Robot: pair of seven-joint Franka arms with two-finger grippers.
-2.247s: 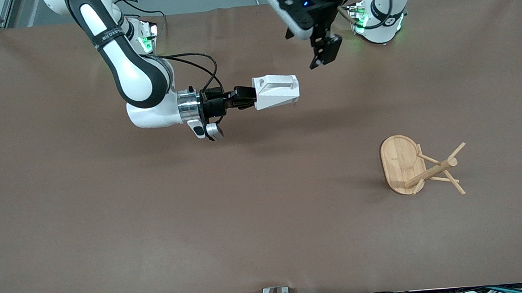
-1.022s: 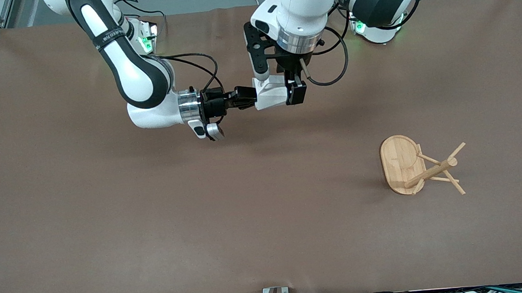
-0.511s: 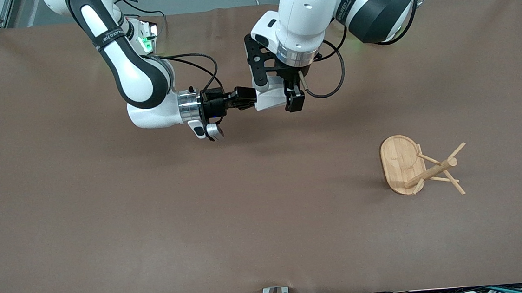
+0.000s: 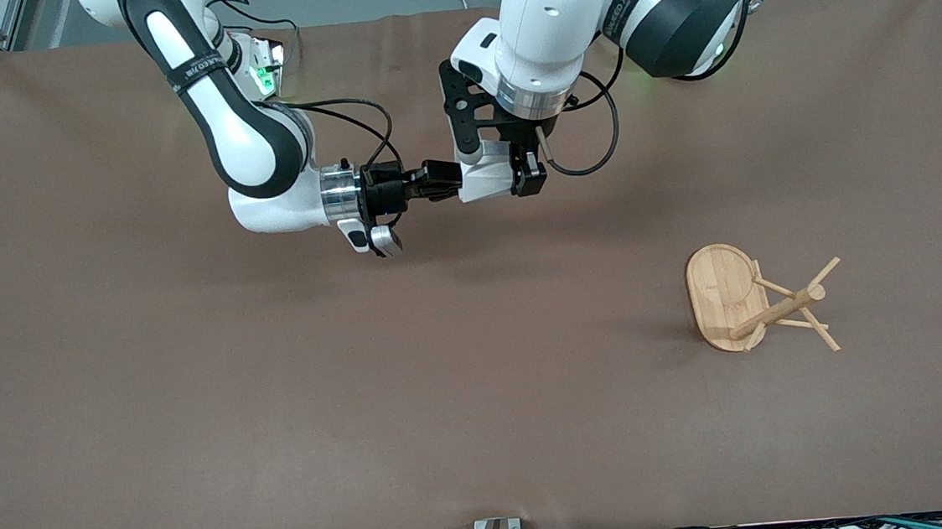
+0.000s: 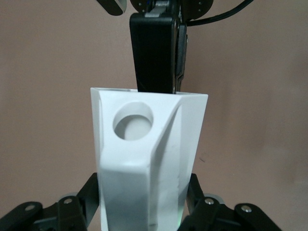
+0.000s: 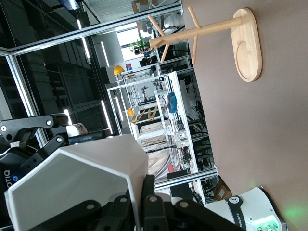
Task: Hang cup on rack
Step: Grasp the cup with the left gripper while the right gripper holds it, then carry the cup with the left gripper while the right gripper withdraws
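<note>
**Handover of cup in mid-air, rack standing by**

The rack (image 4: 750,303) stands upright on the bench (image 4: 281,414), nearest the camera, toward the left arm's end, with bare bench all round it. Well apart from the rack, above the bench, the cup (image 4: 488,177) lies sideways: the right tool (image 4: 441,181) is closed on its rim, while the left tool (image 4: 494,172) straddles its body from above, apparently closing. Judged purpose: transfer to the arm nearer the rack.
</note>
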